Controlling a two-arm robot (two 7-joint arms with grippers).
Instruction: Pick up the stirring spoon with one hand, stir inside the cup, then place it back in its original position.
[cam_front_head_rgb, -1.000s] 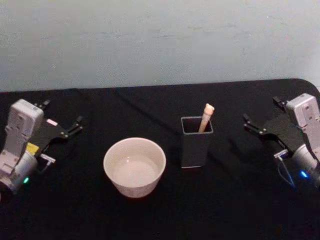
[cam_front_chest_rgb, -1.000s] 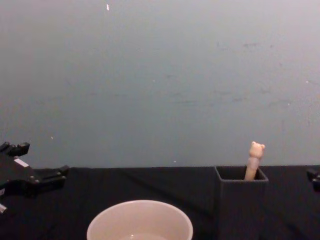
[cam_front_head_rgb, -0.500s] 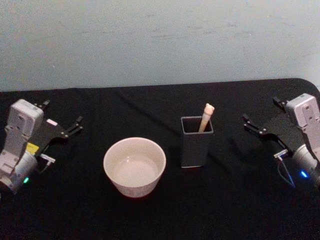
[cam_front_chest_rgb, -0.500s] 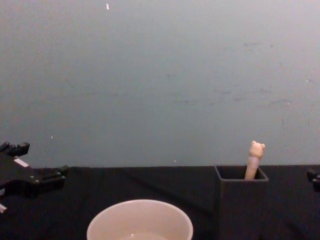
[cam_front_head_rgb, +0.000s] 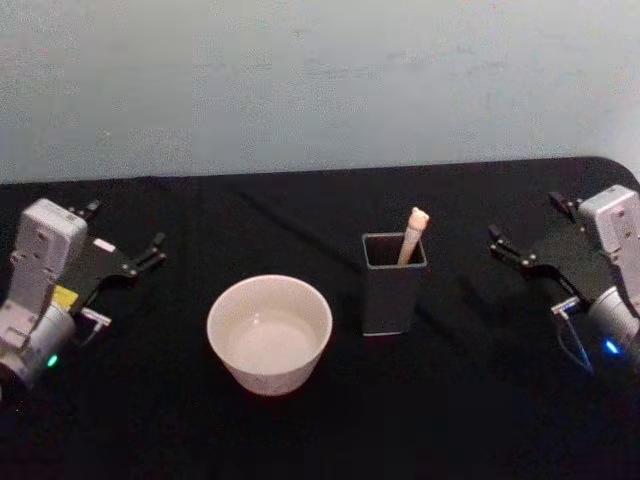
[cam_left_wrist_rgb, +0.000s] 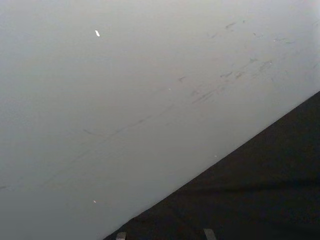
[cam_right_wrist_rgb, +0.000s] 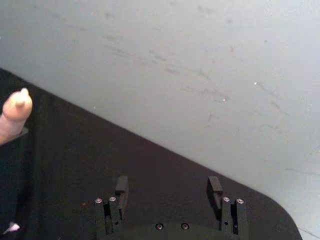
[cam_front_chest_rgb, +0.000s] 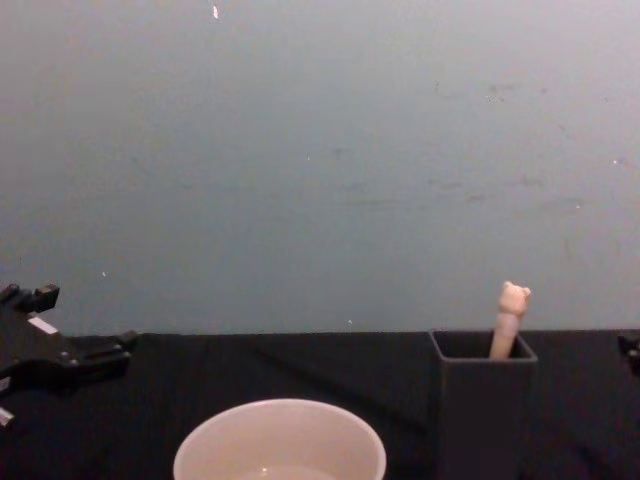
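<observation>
black cloth (cam_front_head_rgb: 300, 215) is covering the work surface, and on it the stirring spoon (cam_front_head_rgb: 413, 232) is leaning in the dark grey holder (cam_front_head_rgb: 392, 295), its bear head poking above the rim, with the cup (cam_front_head_rgb: 268, 335) near its left. the left gripper (cam_front_head_rgb: 125, 224) and right gripper (cam_front_head_rgb: 524, 215) are hanging well apart at either edge, both with jaws spread and gripping nothing. by my judgement the pickup is not yet begun, and the next move is calling for one claw to reach over the holder and close on the slim handle.

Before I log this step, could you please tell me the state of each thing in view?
stirring spoon: standing in the holder, handle sticking out, not gripped.
holder: upright, spoon inside.
cup: upright, no spoon in it.
left gripper: open, empty, left of the cup.
right gripper: open, empty, right of the holder.
</observation>
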